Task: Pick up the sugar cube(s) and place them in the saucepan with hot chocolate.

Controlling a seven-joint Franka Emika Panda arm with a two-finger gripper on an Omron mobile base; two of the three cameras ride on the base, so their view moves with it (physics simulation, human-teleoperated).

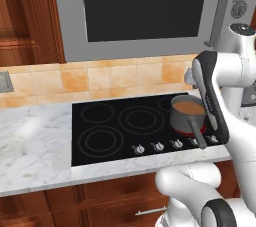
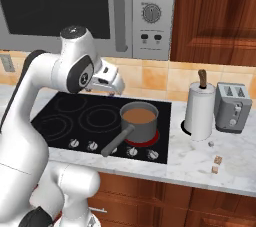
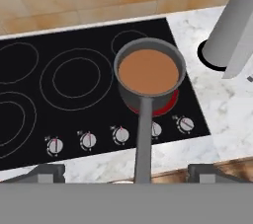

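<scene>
The saucepan with hot chocolate (image 2: pixel 139 121) stands on the front right burner of the black cooktop (image 2: pixel 75 116), which glows red under it. Its long grey handle (image 3: pixel 144 139) points toward the counter's front edge. Brown liquid fills the saucepan (image 3: pixel 148 71) (image 1: pixel 189 113). Two small brown sugar cubes (image 2: pixel 217 163) lie on the marble counter to the right of the stove, near the front edge. My gripper (image 2: pixel 114 87) hovers above and in front of the pan, looking down at it. In the hand view the gripper (image 3: pixel 124 172) is open wide, with nothing between its fingers.
A white paper-towel roll (image 2: pixel 200 113) and a grey toaster (image 2: pixel 233 107) stand at the back right of the counter. A microwave (image 1: pixel 145 6) hangs above the stove. A row of knobs (image 3: pixel 118 135) lines the cooktop's front. Bare marble counter (image 1: pixel 30 146) lies left of the stove.
</scene>
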